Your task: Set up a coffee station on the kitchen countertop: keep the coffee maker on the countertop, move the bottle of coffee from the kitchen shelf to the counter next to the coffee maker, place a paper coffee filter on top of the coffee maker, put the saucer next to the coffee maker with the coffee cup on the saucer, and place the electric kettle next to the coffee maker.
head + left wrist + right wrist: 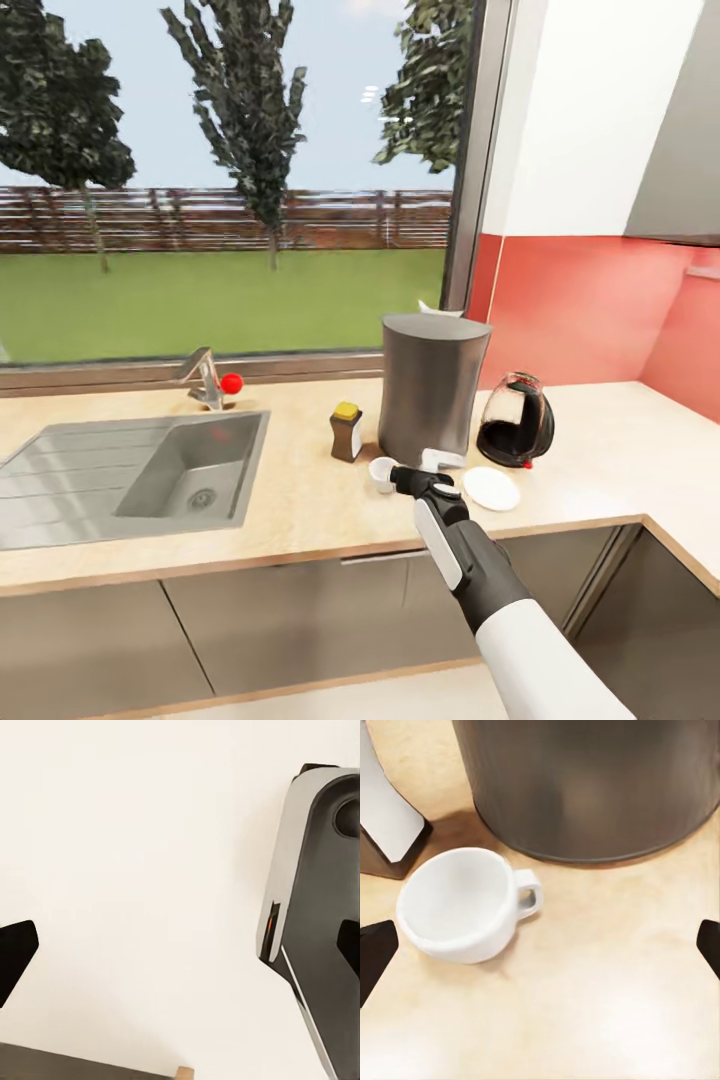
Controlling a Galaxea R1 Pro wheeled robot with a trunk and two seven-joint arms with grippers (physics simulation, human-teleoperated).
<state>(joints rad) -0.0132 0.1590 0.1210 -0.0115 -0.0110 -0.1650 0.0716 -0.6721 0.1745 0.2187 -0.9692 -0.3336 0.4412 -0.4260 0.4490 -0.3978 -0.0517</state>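
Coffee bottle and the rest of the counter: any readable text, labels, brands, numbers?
None readable.
Coffee bottle: pale label, no legible print.
Coffee maker: plain metal, no marking seen.
Electric kettle: no text visible.
Coffee cup: plain white.

coffee bottle (347, 431) left of coffee maker (431, 385) | kettle (515, 421) right | cup (383, 473), saucer (491, 489) in front

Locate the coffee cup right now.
Head view: the coffee cup stands on the countertop, before the coffee maker, by the right gripper, left of the saucer.
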